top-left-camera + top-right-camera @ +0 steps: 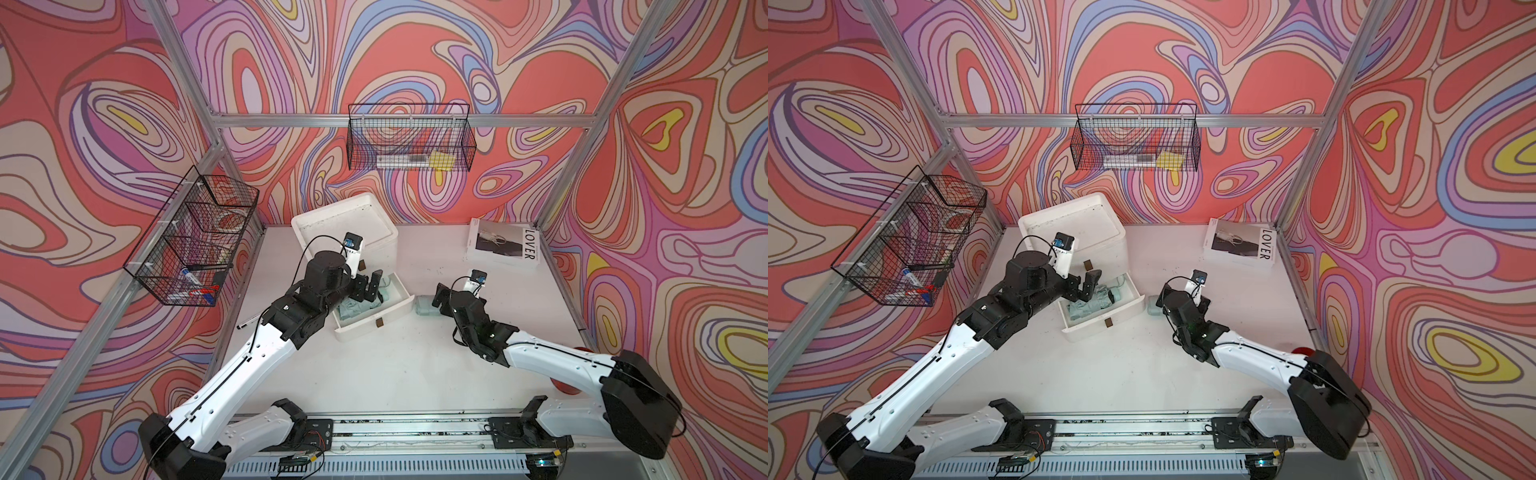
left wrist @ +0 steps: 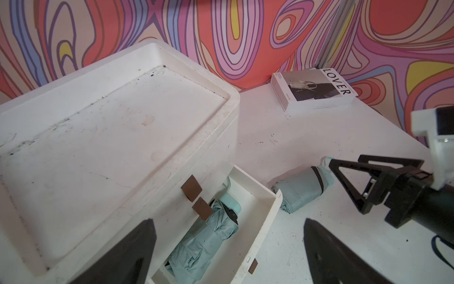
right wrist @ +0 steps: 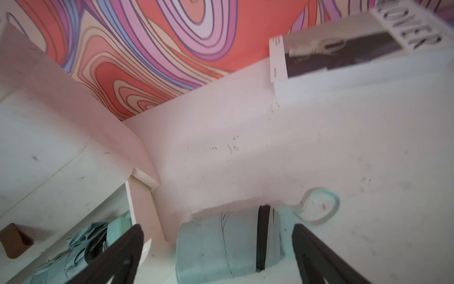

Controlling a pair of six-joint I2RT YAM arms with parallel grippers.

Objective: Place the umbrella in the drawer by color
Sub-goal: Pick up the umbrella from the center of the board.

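A white drawer unit (image 1: pixel 345 220) stands at the back left with its lowest drawer (image 1: pixel 376 322) pulled out. One folded pale teal umbrella (image 2: pixel 206 236) lies loose inside that drawer. My left gripper (image 2: pixel 229 221) hovers above it, open and holding nothing; in both top views it (image 1: pixel 1084 286) is over the drawer's back half. Another pale teal umbrella (image 3: pixel 226 243) lies on the table just right of the drawer, its wrist loop (image 3: pixel 319 209) spread out. My right gripper (image 3: pixel 217 227) stands open over this umbrella, one finger on each side, apart from it.
A book titled LOVER (image 1: pixel 503 245) lies at the back right. Wire baskets hang on the left wall (image 1: pixel 195 241) and the back wall (image 1: pixel 411 141). A pen (image 1: pixel 249 322) lies left of my left arm. A red object (image 1: pixel 565 388) shows under my right arm.
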